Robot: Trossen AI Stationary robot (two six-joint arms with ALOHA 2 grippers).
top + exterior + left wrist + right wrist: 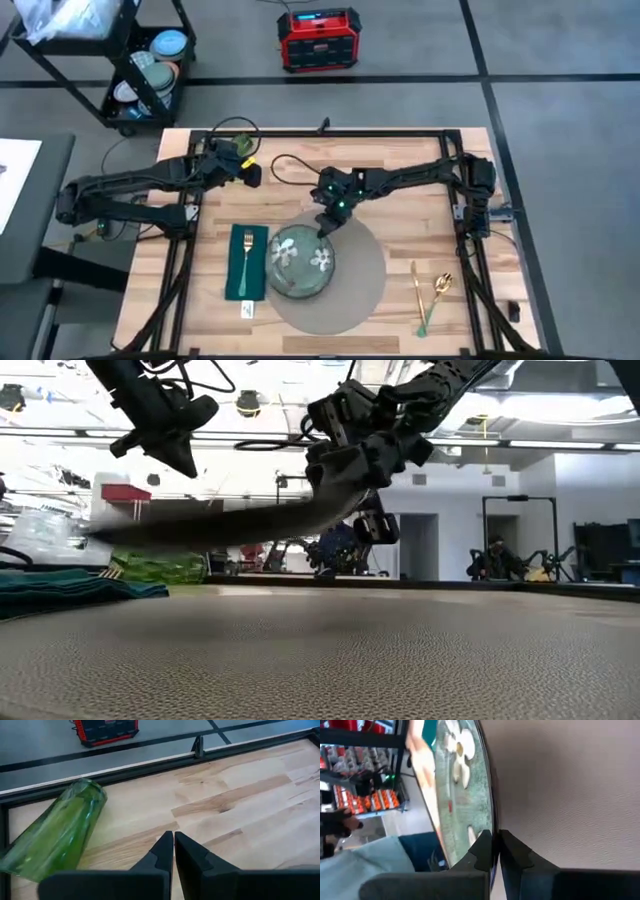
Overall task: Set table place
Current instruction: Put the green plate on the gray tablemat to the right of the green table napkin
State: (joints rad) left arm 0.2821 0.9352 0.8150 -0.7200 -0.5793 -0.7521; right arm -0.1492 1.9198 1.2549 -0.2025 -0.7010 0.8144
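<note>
The dark green floral plate (298,262) is over the left part of the round grey placemat (350,290) on the wooden table (400,190). My right gripper (325,225) is shut on the plate's far right edge. In the low view the plate (220,525) slopes, high at the gripper (335,500). My left gripper (248,168) is shut on nothing above the table's far left, near a green glass (60,835) lying on its side. My right gripper pinches the plate's rim (491,822) between its two fingers, at the plate's far right edge. It comes slanting down from the far right. The plate tilts, held edge highest, and in the low view open room shows under its lower end (105,535).
A dark green napkin (245,262) with a gold fork (247,255) lies left of the placemat. A gold knife (413,290) and spoon (437,295) lie to its right. A black cart (140,60) and a red device (318,38) stand beyond the table's far edge.
</note>
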